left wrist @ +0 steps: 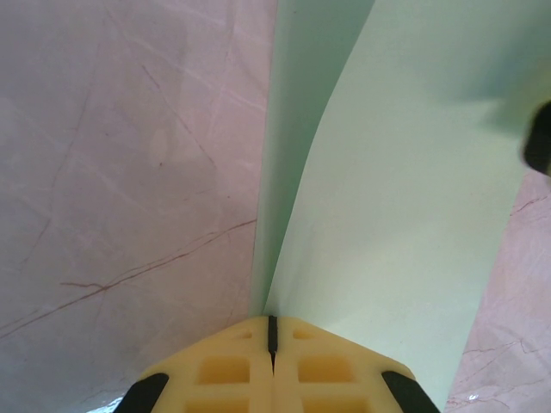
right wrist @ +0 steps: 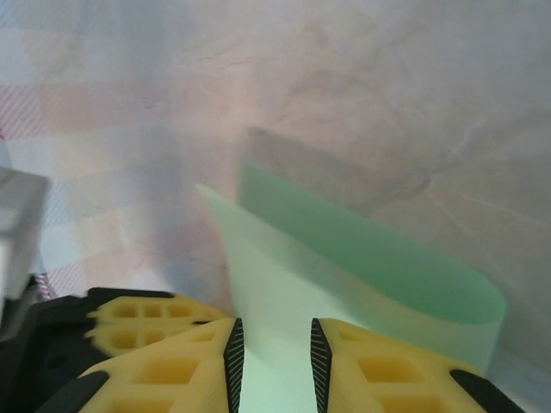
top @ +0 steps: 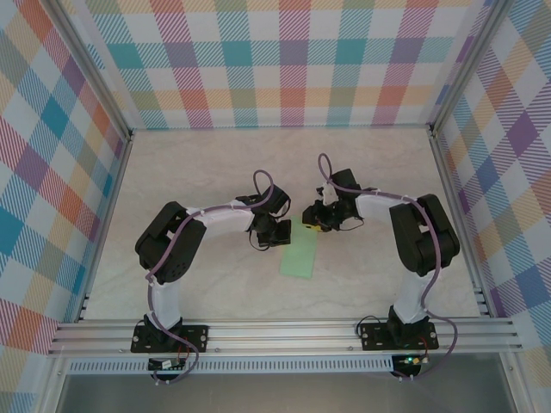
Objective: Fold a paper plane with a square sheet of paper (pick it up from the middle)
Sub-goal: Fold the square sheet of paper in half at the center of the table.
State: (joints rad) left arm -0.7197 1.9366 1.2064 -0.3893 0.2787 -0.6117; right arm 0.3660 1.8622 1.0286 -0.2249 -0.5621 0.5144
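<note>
Left tool (left wrist: 272,325) pinching paper plane (left wrist: 387,215) — right tool (right wrist: 272,348) ajar.

You're in a lab robot cell, not a home: alu extrusion frame (top: 284,331), plaid backdrop panels (top: 293,60) on 3 sides, marble-look tabletop (top: 215,292), left arm (top: 172,249) + right arm (top: 422,232) bolted to it.

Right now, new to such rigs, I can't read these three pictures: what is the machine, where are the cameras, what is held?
Two robot arms, the left arm and the right arm, are bolted at the near edge of a pale table. One picture looks down from above; the other two come from a camera on each wrist. A folded green paper sits between the arms. The left hand is shut, pinching the paper. The right hand stands open around it, not pinching.
</note>
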